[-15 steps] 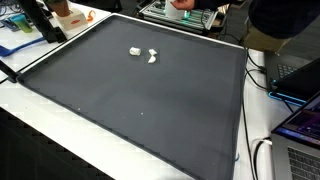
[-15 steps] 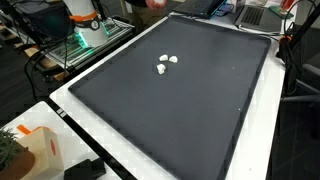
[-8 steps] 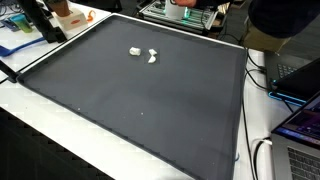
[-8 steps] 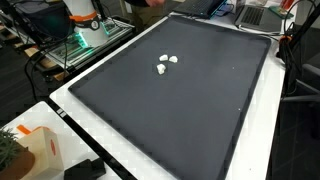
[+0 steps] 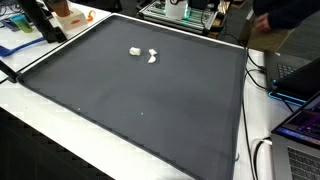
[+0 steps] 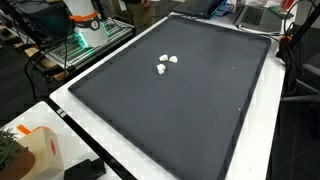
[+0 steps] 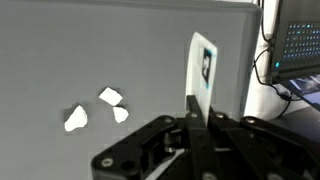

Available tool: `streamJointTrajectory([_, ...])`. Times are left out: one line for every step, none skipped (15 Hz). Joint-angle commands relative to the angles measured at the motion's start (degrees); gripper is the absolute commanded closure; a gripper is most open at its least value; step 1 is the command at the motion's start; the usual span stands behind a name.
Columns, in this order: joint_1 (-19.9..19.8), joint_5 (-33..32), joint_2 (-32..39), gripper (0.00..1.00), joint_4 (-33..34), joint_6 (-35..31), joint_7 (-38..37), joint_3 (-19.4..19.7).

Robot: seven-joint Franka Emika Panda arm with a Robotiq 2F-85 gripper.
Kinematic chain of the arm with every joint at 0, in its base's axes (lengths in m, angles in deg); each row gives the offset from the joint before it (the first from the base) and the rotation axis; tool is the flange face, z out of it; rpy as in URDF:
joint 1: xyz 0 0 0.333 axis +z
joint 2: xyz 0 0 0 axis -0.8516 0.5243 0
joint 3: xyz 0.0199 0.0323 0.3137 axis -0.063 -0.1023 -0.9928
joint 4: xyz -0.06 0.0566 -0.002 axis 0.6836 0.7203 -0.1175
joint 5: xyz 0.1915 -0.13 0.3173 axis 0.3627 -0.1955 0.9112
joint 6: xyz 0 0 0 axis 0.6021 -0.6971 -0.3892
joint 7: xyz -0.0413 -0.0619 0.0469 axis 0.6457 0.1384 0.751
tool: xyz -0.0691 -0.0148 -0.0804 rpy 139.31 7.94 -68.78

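Three white bits (image 7: 110,96) lie close together on the dark mat (image 7: 150,40), well apart from the gripper (image 7: 197,118), toward the left of the wrist view. The gripper's jaws are drawn fully together. A thin white card (image 7: 203,62) with a dark mark stands up from between the fingertips, pinched at its lower end and slightly tilted. Its top points toward the mat's far edge, ahead of the gripper. A lit screen (image 7: 300,45) stands past the mat on the gripper's other side. In both exterior views the bits (image 5: 152,56) (image 6: 163,69) show on the mat, while the gripper and card are out of frame.
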Motion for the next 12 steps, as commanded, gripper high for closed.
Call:
streamJointTrajectory([-1.0, -3.3, -8.5, 0.98, -10.0, -3.8, 10.6, 4.4])
streamJointTrajectory([0.4, -1.7, -2.1, 0.96, -2.9, -1.6, 4.7, 2.4])
streamJointTrajectory([0.1, -2.4, -3.5, 0.96, -5.1, -2.2, 7.2, 3.7])
streamJointTrajectory([-0.2, -2.8, -4.7, 0.96, -6.7, -2.4, 8.9, 4.7])
streamJointTrajectory([-0.3, -3.0, -5.7, 0.96, -7.7, -2.5, 9.6, 5.2])
streamJointTrajectory([-0.2, -3.1, -6.4, 0.99, -8.2, -2.6, 9.7, 5.3])
streamJointTrajectory([0.2, -2.3, -6.9, 0.99, -9.4, -5.5, 9.5, 4.5])
streamJointTrajectory([1.0, -1.6, -7.8, 0.99, -10.7, -9.5, 8.8, 2.9])
streamJointTrajectory([1.5, -2.0, -8.2, 0.99, -11.6, -13.5, 7.7, 1.2])
streamJointTrajectory([1.9, -3.8, -7.7, 0.99, -12.4, -18.6, 5.6, -1.8])
streamJointTrajectory([2.6, -5.1, -4.8, 0.99, -9.6, -21.6, 3.1, -3.7])
streamJointTrajectory([2.6, -6.6, -4.0, 0.99, -10.1, -25.7, -1.0, -6.8])
